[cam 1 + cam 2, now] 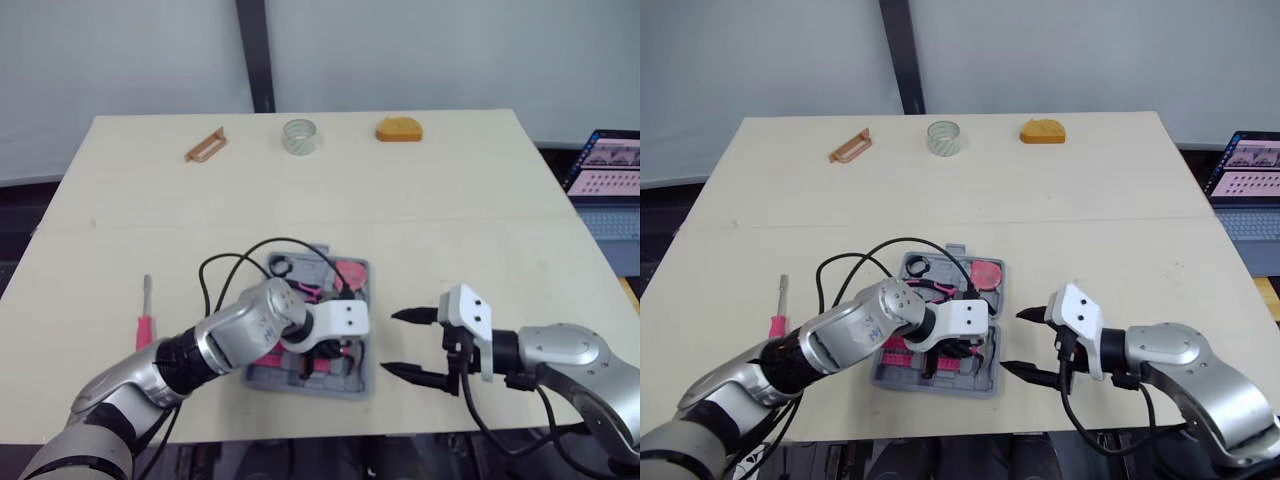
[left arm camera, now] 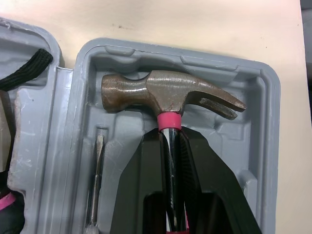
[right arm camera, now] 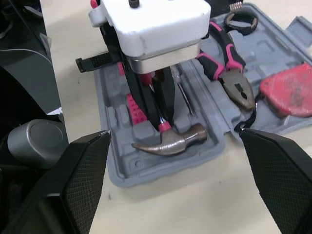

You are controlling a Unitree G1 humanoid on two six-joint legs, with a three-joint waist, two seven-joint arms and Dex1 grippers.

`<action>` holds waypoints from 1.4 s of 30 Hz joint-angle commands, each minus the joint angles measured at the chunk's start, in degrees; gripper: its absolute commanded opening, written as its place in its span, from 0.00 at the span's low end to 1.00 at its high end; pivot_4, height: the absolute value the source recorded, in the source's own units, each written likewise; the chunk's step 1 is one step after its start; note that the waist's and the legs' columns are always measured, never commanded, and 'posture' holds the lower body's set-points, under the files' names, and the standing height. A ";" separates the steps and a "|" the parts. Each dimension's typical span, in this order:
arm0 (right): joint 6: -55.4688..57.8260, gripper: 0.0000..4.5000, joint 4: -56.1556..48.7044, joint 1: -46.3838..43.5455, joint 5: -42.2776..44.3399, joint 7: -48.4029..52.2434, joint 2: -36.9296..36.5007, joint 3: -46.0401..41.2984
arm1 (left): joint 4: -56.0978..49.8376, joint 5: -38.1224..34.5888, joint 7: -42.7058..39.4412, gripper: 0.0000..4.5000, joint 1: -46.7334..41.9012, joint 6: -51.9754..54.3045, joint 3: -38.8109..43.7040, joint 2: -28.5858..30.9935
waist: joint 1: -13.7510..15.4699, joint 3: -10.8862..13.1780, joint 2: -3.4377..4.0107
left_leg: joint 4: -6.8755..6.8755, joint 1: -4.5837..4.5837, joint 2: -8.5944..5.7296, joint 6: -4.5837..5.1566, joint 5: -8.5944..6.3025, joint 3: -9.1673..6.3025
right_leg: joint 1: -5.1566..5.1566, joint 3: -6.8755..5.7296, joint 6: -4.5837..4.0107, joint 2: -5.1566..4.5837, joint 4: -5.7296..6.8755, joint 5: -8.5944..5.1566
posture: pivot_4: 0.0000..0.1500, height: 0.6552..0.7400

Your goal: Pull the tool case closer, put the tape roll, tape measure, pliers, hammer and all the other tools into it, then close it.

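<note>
Here the left end effector (image 2: 170, 139) grips the hammer (image 2: 161, 92) inside the tool case (image 2: 265, 146), the right end effector (image 1: 392, 342) wide open, empty, alongside.

open grey tool case (image 1: 356, 384), partly packed
i see the hammer (image 2: 165, 92) lying in its near half and the pliers (image 3: 234, 80) beside a red tool (image 3: 287, 90) in the far half; a red-handled screwdriver (image 1: 146, 318) lies to its left, the tape roll (image 1: 299, 136) well beyond.

No legible text or labels, laptop screen (image 1: 610, 165) too small to read
</note>
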 commanded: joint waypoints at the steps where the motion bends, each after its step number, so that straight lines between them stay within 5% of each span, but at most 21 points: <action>1: -0.67 1.00 -1.17 -0.19 0.71 0.68 -0.51 -1.71 | -1.11 0.64 0.24 0.00 -0.23 -0.22 -0.18 -0.32 | 0.03 0.00 0.00 | 0.01 0.00 0.00 0.00 0.00 0.00 | 0.00 0.00 0.00 0.00 0.00 0.00 | 1.00 1.00; 27: -0.35 1.00 -2.22 0.27 0.93 -0.08 0.07 -1.12 | 0.61 4.56 -0.64 0.00 -0.08 -4.12 -3.26 -0.03 | 0.16 0.00 0.00 | 0.11 0.00 -0.01 0.03 -0.02 -0.01 | 0.05 0.01 0.00 0.00 0.02 0.00 | 1.00 1.00; 34: -0.50 1.00 -1.92 0.14 0.82 0.04 0.12 -1.02 | -0.21 4.84 -1.16 0.74 0.22 -3.90 -2.88 -0.12 | 0.15 -0.01 0.00 | 0.14 0.00 -0.01 0.04 -0.02 -0.01 | 0.06 0.01 0.00 0.00 0.05 0.00 | 1.00 1.00; 42: -0.82 1.00 -1.62 0.27 0.74 0.52 -0.02 -0.96 | -1.85 4.27 -1.47 0.74 0.39 -2.29 -2.47 -0.36 | 0.14 0.00 0.00 | 0.16 0.00 -0.01 0.05 -0.03 -0.01 | 0.06 0.02 0.00 0.00 0.06 0.00 | 1.00 1.00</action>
